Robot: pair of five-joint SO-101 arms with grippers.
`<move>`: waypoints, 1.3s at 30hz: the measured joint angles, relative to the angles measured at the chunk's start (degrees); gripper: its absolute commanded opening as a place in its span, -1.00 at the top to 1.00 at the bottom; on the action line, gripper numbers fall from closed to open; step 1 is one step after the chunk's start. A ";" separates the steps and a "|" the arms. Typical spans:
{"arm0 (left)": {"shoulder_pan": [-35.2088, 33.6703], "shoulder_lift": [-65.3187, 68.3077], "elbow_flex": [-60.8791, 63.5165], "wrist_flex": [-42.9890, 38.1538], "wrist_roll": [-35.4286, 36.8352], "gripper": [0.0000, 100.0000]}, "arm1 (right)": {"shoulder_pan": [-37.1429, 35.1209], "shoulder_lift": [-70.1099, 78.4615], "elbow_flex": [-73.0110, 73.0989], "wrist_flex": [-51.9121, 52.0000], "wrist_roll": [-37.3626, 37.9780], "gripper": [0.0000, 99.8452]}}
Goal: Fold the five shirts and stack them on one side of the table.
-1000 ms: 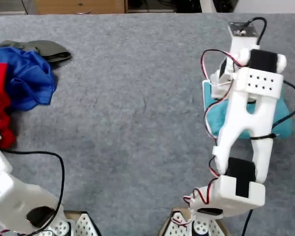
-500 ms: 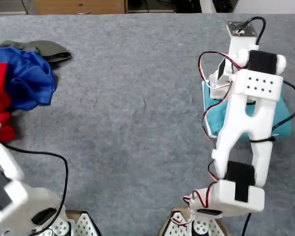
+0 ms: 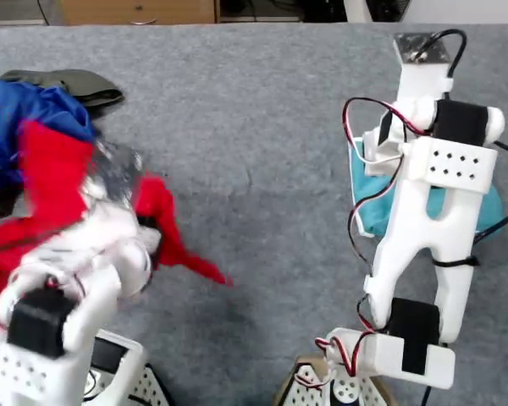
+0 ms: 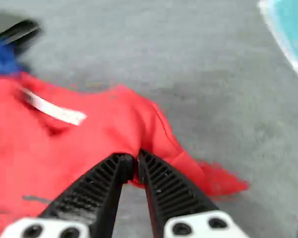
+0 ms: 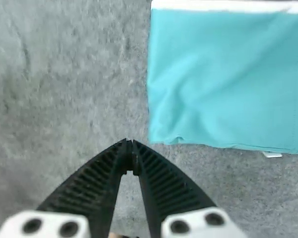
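Landmark: teal shirt [image 3: 374, 207], folded into a flat rectangle and lying on the grey table [image 3: 237, 127]; one white-edged side shows in my right wrist view

Left gripper [image 4: 136, 163]: my two black fingers are pressed nearly together, with a fold of the red shirt [image 4: 64, 144] pinched at their tips

Red shirt: well apart from the teal shirt, across the open stretch of table; unfolded and rumpled, draped around my left arm in the high view, with one pointed tail of cloth trailing on the table toward the teal shirt; a white tag shows on the fabric in my left wrist view

Right gripper [image 5: 129, 148]: my fingers are closed tip to tip with nothing between them, over bare table just beside the near corner of the teal shirt, not touching it

Right arm: its white links lie across the middle of the teal shirt in the high view, so I see the cloth only on either side of them

Blue shirt [image 3: 17, 106]: unfolded, bunched, farther from the teal shirt than the red one and touching the red one

Olive shirt [image 3: 76, 85]: crumpled, just beside the blue shirt, well apart from the teal shirt
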 measured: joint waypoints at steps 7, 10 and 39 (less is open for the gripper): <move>-0.79 3.16 -4.48 5.10 2.64 0.49 | -2.99 0.00 1.85 0.00 4.57 0.76; -8.26 4.48 -8.79 5.98 7.38 0.45 | -6.86 0.00 1.67 0.00 4.57 0.39; -80.62 5.63 26.02 -20.22 -5.80 0.70 | -49.93 73.76 -66.55 0.00 1.93 0.45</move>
